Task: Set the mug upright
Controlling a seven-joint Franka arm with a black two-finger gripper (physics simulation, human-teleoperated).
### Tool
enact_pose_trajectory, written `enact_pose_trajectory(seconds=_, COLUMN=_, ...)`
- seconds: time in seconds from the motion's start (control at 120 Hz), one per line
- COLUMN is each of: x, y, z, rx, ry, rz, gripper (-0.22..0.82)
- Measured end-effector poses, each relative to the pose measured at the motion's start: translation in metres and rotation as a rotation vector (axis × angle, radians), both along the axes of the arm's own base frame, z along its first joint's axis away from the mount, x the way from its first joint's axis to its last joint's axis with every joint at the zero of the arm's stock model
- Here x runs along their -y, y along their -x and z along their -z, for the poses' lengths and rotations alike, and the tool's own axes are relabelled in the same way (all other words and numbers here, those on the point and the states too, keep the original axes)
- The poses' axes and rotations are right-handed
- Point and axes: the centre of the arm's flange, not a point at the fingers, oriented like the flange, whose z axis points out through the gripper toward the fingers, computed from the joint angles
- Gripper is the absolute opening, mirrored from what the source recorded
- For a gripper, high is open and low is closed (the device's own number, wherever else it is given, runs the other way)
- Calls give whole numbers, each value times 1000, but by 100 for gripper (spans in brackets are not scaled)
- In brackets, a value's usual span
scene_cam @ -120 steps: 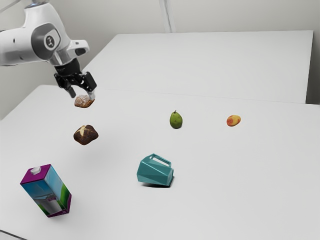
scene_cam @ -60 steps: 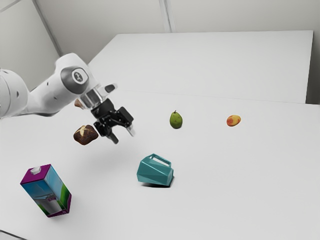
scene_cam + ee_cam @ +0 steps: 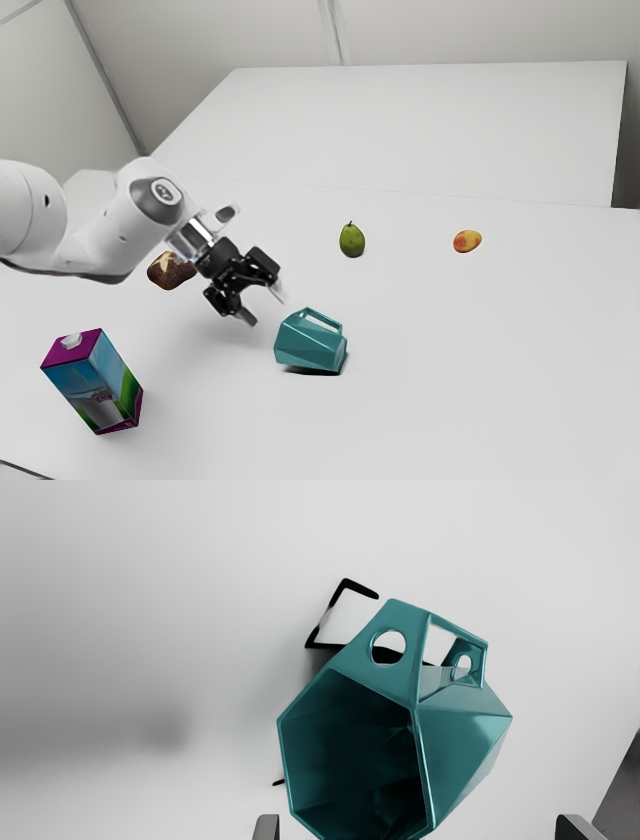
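Mug point(image 3: 311, 345) lies sideways at lower center, open jaws near its upper left; approach appears underway, a grip likely next.

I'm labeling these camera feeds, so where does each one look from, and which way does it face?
Exterior view: beside the arm, above the table, looking down across it at the teal mug, carton and pear; the arm and its gripper show.
Wrist view: on the arm's hand, facing the mug's open mouth; two parted fingertips show at the bottom edge.
Shared: the mug on its side, the table and the gripper's fingertips.
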Motion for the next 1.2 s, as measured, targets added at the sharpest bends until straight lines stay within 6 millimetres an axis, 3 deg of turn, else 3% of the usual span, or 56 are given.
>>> enact_pose_trajectory(seconds=0.133, x=13, y=9, z=12, rx=-13, ry=26, rz=5, gripper=60)
enact_pose_trajectory(seconds=0.425, x=40, y=9, z=19, rx=3, ry=56, rz=33, gripper=60)
enact_pose_trajectory(seconds=0.792, x=56, y=10, z=33, rx=6, ry=123, rz=-5, gripper=60)
enact_pose_trajectory(seconds=0.85, x=56, y=11, z=34, rx=9, ry=134, rz=-13, gripper=51)
enact_pose_trajectory(seconds=1.033, x=51, y=10, z=32, rx=30, ry=150, rz=-23, gripper=9)
enact_pose_trajectory(seconds=1.2, x=51, y=8, z=25, rx=58, ry=157, rz=-13, gripper=-6)
